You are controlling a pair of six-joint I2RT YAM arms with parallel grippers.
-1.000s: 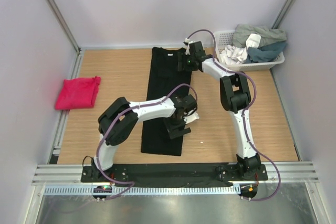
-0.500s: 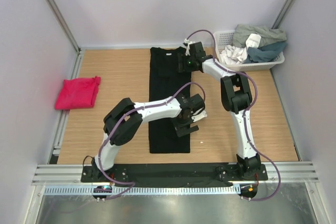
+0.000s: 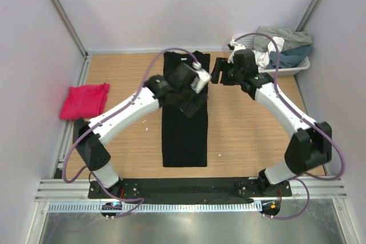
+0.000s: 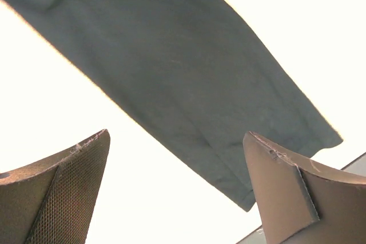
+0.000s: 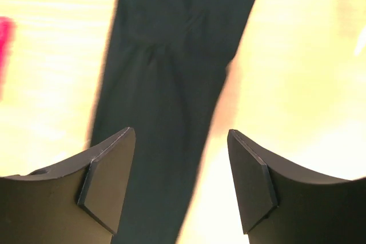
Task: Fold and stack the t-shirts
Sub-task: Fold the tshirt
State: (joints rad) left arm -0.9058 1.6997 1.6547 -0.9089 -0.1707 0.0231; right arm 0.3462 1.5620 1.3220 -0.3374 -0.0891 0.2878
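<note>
The black t-shirt (image 3: 184,135) lies flat on the table, folded into a long narrow strip that runs from the back edge toward the front. My left gripper (image 3: 191,100) hangs over its upper part, open, with nothing between the fingers. In the left wrist view the black t-shirt (image 4: 189,72) crosses below the left gripper (image 4: 177,135) as a slanted band. My right gripper (image 3: 216,76) is open just beside the strip's upper right edge. In the right wrist view the right gripper (image 5: 180,131) is above the black t-shirt (image 5: 166,84) and holds nothing. The pink t-shirt (image 3: 84,100) lies folded at the far left.
A white basket (image 3: 245,42) full of clothes stands at the back right corner, right behind my right arm. Grey walls and metal rails close in the wooden table (image 3: 251,135) on the left, back and right.
My left arm has swung from the shirt's lower middle up to its upper part. My right gripper has drawn away from the collar to the right. The shirt's lower end now lies straight.
</note>
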